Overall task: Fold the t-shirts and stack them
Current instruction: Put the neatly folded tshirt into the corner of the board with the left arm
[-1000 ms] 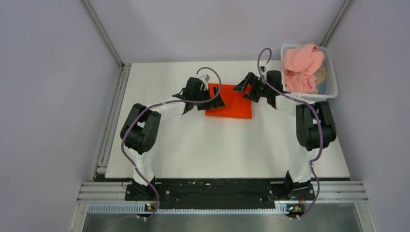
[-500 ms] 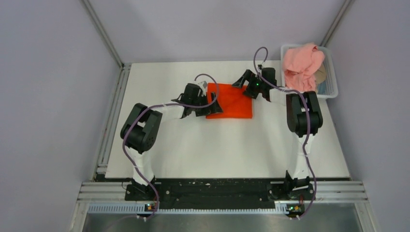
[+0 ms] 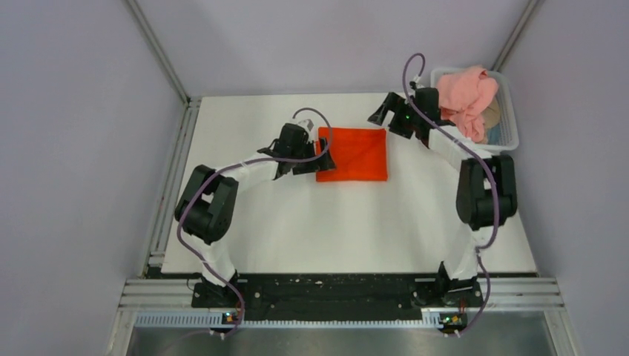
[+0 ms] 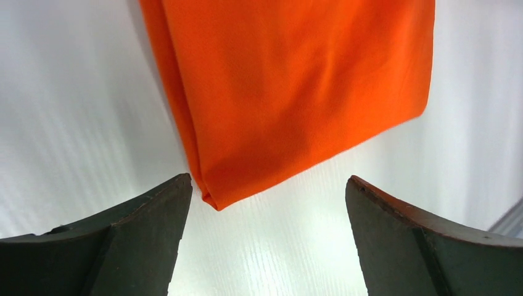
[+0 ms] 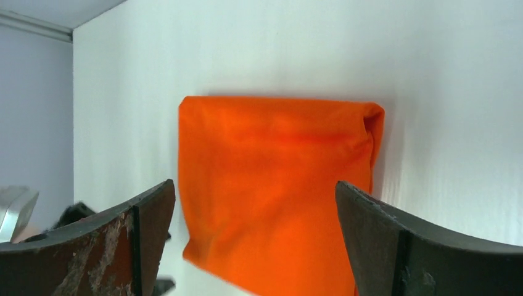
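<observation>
White table (image 3: 334,222) — orange tee (image 3: 352,154) lengthwise left-right

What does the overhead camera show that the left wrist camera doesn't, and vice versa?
Only overhead: the crumpled pale salmon pink t-shirt in the white plastic mesh basket, and the right gripper. Only left wrist: the layered corner of the folded bright orange-red t-shirt, by the open left gripper. Both: that t-shirt flat on the white table.
</observation>
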`<state>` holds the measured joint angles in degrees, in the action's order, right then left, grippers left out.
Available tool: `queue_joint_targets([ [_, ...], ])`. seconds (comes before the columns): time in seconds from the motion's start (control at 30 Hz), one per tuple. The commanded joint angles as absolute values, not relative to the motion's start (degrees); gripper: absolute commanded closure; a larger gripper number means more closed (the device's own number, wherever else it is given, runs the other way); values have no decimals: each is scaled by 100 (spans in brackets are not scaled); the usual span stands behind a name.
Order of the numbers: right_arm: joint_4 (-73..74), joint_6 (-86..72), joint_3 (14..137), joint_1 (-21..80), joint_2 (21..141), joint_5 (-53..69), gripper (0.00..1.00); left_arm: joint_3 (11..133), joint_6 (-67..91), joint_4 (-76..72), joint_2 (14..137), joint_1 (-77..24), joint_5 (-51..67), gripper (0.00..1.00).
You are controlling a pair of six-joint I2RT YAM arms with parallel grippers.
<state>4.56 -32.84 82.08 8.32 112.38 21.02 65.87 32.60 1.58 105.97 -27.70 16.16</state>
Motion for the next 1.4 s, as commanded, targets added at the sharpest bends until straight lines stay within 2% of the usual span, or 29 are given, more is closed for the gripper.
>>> queue_joint_targets([
  [0.0, 297, -2946, 7000, 798, 9354, 1326, 1, 7287, 3028, 991, 10369, -2740, 382, 1],
  [0.17, 233, -2991, 5181, 798, 7759, 667, 1, 8367, 2907, 1521, 11245, -2660, 71, 2],
  [0.33, 606, -2902, 4433, 784, 6628, 338, 1, 9221, 2874, 1901, 12073, -2619, 286, 20],
  [0.53, 760, -2856, 4111, 796, 5880, 310, 1, 9504, 2940, 1904, 12688, -2619, 455, 37],
  [0.7, 659, -2803, 4004, 788, 5721, 283, 1, 9827, 3003, 2028, 13006, -2626, 544, 73],
  [0.8, 625, -2771, 3974, 787, 5764, 235, 1, 10076, 2977, 2271, 13124, -2620, 202, 100],
  [0.9, 608, -2752, 3964, 792, 5827, 116, 1, 10249, 2762, 2567, 13086, -2609, -331, 100],
  [1.1, 608, -2728, 3974, 789, 5909, -139, 1, 10211, 2159, 2969, 12662, -2343, -2243, 100],
  [1.37, 607, -2674, 3989, 794, 5984, -477, 1, 10133, 558, 2539, 12574, -1135, -2725, 100],
])
